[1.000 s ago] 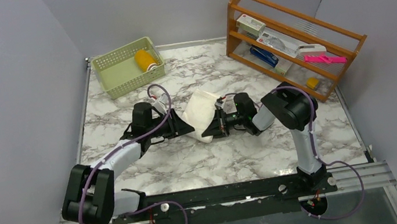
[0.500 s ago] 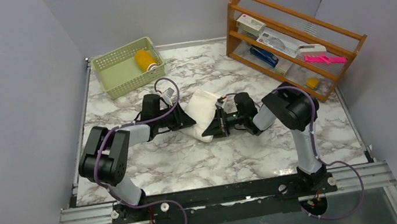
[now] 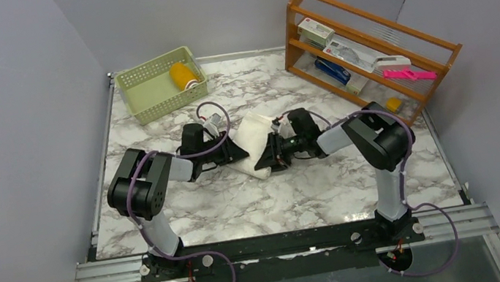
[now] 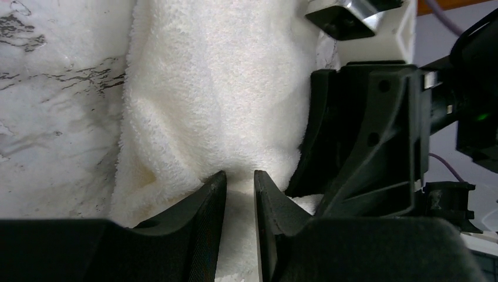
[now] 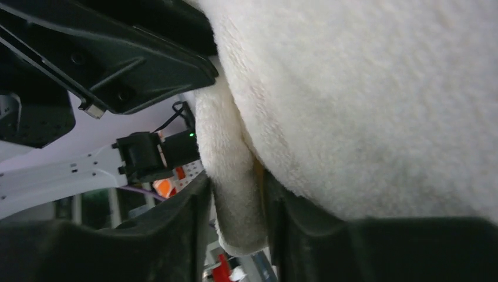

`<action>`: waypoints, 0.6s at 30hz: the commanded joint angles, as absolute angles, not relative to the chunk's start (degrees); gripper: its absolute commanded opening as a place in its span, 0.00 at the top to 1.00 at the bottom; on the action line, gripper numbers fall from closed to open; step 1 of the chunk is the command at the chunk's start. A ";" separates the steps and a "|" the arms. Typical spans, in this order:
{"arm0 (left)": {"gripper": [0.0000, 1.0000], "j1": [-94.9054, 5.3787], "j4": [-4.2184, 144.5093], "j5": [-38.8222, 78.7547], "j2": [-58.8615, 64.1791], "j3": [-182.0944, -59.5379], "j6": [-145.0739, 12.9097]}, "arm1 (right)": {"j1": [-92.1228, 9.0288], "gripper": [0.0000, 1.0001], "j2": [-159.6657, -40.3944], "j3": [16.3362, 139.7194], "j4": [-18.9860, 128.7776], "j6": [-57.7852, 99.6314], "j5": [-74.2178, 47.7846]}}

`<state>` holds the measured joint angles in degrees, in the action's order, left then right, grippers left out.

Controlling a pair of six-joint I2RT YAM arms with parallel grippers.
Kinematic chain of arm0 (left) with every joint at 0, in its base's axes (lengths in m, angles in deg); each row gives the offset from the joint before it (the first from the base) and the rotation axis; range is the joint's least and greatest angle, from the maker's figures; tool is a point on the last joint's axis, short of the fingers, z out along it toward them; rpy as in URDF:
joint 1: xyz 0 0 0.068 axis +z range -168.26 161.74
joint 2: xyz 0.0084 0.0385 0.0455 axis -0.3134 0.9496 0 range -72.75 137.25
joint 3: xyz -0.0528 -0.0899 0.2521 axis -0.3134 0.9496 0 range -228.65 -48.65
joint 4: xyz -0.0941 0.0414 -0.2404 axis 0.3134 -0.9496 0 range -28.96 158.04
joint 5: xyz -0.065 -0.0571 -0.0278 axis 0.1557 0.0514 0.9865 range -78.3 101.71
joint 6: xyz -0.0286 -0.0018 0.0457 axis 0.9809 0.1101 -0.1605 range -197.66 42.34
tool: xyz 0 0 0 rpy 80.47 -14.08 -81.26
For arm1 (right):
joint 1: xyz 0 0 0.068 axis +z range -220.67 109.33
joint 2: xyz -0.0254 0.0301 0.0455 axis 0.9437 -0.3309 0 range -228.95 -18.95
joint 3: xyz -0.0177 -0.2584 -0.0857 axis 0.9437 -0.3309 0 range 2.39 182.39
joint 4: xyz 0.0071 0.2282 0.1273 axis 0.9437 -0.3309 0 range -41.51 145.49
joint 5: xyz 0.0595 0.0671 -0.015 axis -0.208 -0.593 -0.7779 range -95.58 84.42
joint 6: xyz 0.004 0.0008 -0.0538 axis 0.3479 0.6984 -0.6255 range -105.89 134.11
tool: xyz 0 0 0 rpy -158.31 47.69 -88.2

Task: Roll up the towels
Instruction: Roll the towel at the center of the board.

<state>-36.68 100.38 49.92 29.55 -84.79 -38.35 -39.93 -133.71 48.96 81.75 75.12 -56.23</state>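
The cream-white towel (image 3: 254, 139) is bundled at the middle of the marble table, held between both grippers. My left gripper (image 3: 237, 152) is shut on its left side; in the left wrist view the towel (image 4: 211, 100) is pinched between the fingers, with the gripper (image 4: 239, 183) closed on a fold. My right gripper (image 3: 266, 158) is partly open on the right side; in the right wrist view a fold of towel (image 5: 352, 88) sits between the fingers of the gripper (image 5: 236, 200). The mustard-yellow towel (image 3: 183, 75) lies rolled in the green basket.
A green basket (image 3: 144, 93) stands at the back left. A wooden rack (image 3: 367, 51) with small items stands at the back right. Grey walls close in the table on three sides.
The left arm has folded in, its elbow moving right and forward, with the gripper staying on the towel. The right arm's elbow shifted right. The towel bundle barely moved.
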 commanded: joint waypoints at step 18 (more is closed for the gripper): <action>0.73 -38.04 96.03 46.22 34.94 -79.36 -41.39 | -19.92 0.46 -103.26 42.88 68.83 -20.66 -24.89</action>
